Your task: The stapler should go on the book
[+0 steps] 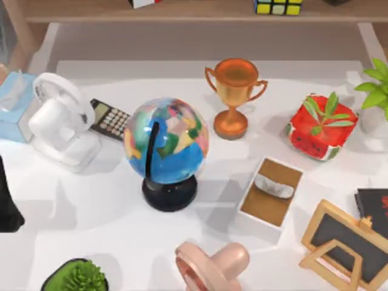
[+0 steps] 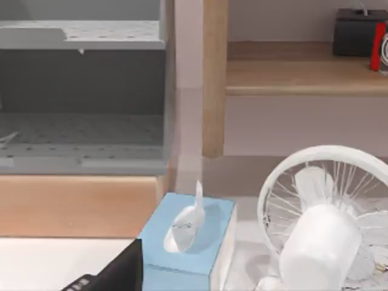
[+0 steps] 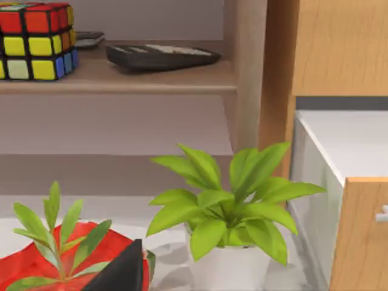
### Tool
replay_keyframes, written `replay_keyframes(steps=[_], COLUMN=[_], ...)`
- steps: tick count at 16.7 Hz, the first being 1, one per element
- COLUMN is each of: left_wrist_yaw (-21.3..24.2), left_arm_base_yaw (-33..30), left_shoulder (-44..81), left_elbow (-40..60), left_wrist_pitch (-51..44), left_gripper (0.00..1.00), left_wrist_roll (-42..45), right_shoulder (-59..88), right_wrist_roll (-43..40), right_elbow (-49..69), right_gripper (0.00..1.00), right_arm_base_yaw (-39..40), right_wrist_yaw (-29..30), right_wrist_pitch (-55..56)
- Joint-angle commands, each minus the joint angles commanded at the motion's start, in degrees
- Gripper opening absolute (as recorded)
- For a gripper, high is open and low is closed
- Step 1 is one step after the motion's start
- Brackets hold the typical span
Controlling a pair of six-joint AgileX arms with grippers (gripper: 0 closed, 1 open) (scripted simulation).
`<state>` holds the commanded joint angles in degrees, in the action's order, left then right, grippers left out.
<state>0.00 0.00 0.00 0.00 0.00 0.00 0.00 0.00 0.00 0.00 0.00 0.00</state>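
Our left arm [image 1: 7, 203] waits at the table's left edge; we cannot tell its jaws' state. The book [image 1: 373, 209] lies far right.

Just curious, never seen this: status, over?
Left arm at left edge. Right gripper facing plant. Book at right edge, nothing on it. Easel crowding it.

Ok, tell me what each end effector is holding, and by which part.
Nothing that can be seen. The left end effector faces the tissue box, the right end effector the white-potted plant; neither carries anything.
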Motion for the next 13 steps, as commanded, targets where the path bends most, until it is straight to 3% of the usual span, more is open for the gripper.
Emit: replay_keyframes(steps=[6,13], left_wrist_yaw=[0.00,0.00], left_arm_base_yaw=[0.00,0.00], left_shoulder=[0.00,0.00], left_elbow=[0.00,0.00], left_wrist_pitch=[0.00,0.00], left_gripper=[1.00,1.00], left_wrist_roll=[0.00,0.00], right_shoulder=[5.51,37.57], right_wrist_roll=[1.03,0.93], right_elbow=[5.28,36.14], right_gripper=[1.00,1.00], right_arm_base_yaw=[-0.29,-2.70], right_wrist_yaw=[-0.80,-2.20], right_wrist_pitch=[-3.69,-21.73])
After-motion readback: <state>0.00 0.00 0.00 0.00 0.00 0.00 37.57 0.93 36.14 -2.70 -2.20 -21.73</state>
